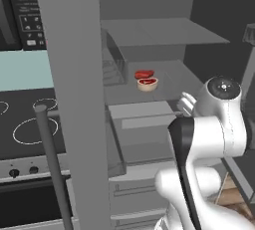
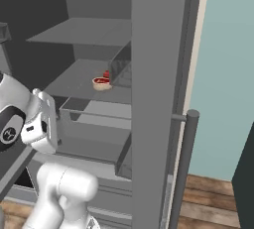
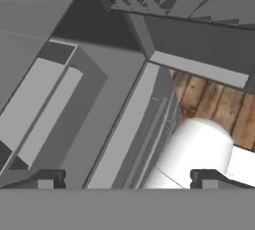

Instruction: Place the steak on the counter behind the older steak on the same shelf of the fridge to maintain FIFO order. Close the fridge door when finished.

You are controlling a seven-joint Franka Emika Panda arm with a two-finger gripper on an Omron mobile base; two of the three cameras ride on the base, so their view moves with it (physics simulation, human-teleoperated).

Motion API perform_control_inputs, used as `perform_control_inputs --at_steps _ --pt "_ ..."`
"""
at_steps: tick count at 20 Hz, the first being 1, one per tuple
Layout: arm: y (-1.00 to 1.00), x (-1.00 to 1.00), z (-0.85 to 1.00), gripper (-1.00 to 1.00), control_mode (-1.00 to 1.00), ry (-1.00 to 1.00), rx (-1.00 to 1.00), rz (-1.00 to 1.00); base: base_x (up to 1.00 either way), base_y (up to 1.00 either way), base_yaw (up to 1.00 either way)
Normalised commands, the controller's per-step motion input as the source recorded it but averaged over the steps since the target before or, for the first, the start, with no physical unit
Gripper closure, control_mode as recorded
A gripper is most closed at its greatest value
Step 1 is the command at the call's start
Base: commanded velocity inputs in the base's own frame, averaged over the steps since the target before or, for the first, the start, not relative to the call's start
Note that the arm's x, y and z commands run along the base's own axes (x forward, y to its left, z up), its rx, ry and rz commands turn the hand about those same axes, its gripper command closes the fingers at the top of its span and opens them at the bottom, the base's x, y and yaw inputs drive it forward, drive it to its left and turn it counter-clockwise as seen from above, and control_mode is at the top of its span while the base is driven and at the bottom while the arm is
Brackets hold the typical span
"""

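Observation:
The fridge [image 1: 149, 30] stands open. On its flat grey shelf [image 1: 174, 77] sits the older steak [image 1: 147, 83] in its tan bowl. The bare red steak [image 1: 144, 73] lies just behind it, toward the back wall. From the right side, the older steak's bowl [image 2: 102, 83] shows with the steak [image 2: 106, 74] peeking out behind it. My gripper [image 3: 128, 179] is open and empty. It hangs in front of the fridge below the shelf, pointing down at the drawers [image 3: 45, 109] and the wooden floor. The counter's stovetop is in view at the left.
Both fridge doors are swung open: the left door [image 1: 74, 99] with its bar handle [image 1: 52, 164], and the right door [image 2: 158, 99] with its handle [image 2: 183, 168]. A black stovetop [image 1: 25, 124] lies left of the fridge. A wire rack [image 1: 113, 67] hangs at the shelf's left.

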Motion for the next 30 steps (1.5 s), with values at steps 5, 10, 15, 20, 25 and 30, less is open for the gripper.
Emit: perform_control_inputs --at_steps 5,10,15,20,25,30 --pt "0.0 0.0 0.0 -1.0 1.0 0.0 0.0 0.0 -0.99 0.27 0.0" --pt "0.0 0.0 0.0 -1.0 1.0 0.0 0.0 0.0 -0.54 0.01 0.0" --pt "0.0 0.0 0.0 -1.0 1.0 0.0 0.0 0.0 0.0 0.0 0.0" --pt "0.0 0.0 0.0 -1.0 1.0 0.0 0.0 0.0 -0.04 0.01 0.0" --pt "0.0 0.0 0.0 -1.0 1.0 0.0 0.0 0.0 -0.1 0.02 0.0" --pt "0.0 0.0 0.0 -1.0 1.0 0.0 0.0 0.0 -0.15 0.0 0.0"
